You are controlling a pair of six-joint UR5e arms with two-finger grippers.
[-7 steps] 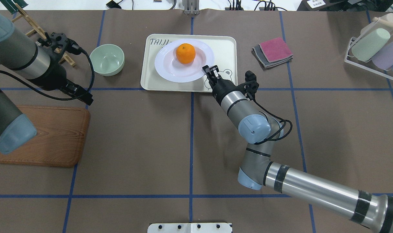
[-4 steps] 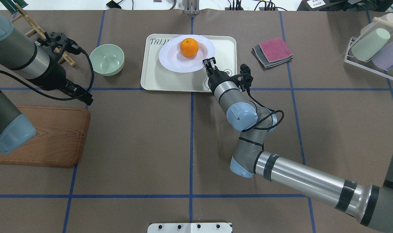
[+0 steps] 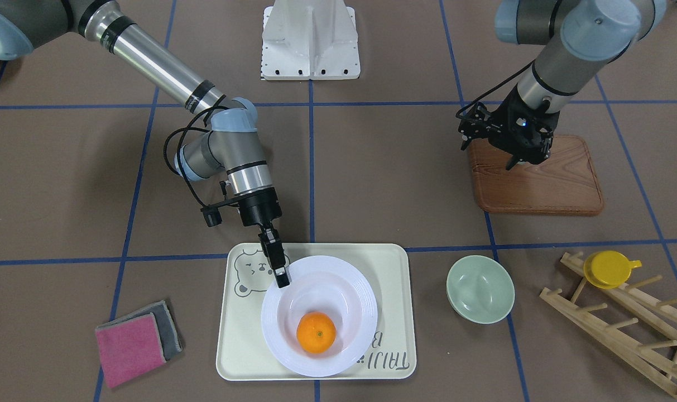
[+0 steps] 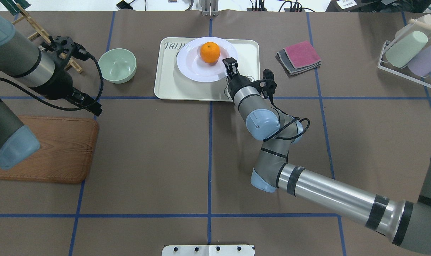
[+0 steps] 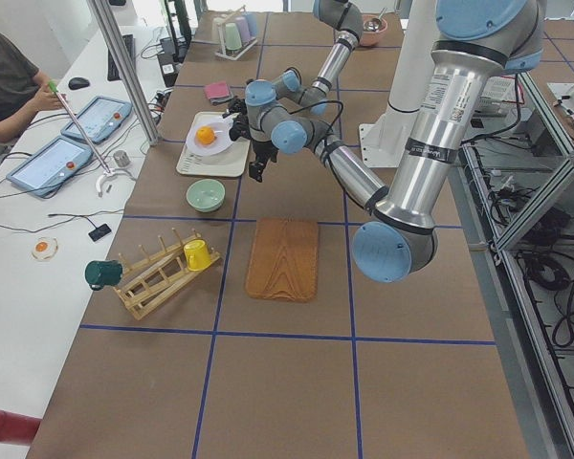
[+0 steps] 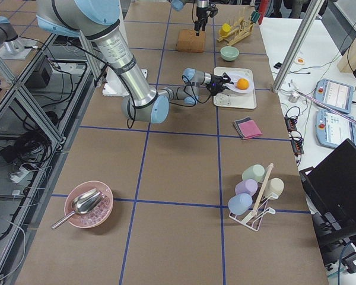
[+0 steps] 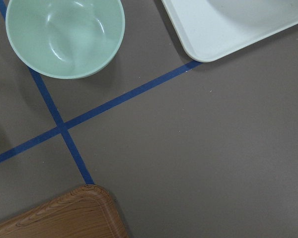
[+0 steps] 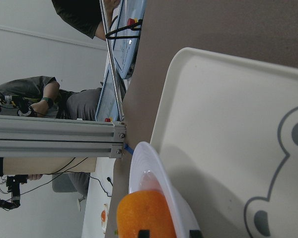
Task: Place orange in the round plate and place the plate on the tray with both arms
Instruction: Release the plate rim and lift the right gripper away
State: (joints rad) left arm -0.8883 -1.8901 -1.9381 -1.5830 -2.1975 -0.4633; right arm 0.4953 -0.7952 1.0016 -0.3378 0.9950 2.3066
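Observation:
The orange lies in the white round plate, also seen as orange in plate. My right gripper is opening at the plate's near-right rim and letting it go just over the cream bear tray. The right wrist view shows the plate rim edge-on above the tray, with the orange in front of it. My left gripper hangs open and empty over the wooden board, far from the tray.
A pale-green bowl sits left of the tray. The brown wooden board lies near left. Folded pink and grey cloths lie right of the tray. A cup rack stands far right; a wooden rack carries a yellow cup.
My right gripper has carried the plate with the orange farther across the tray, away from the robot and slightly right. The left arm has stayed still.

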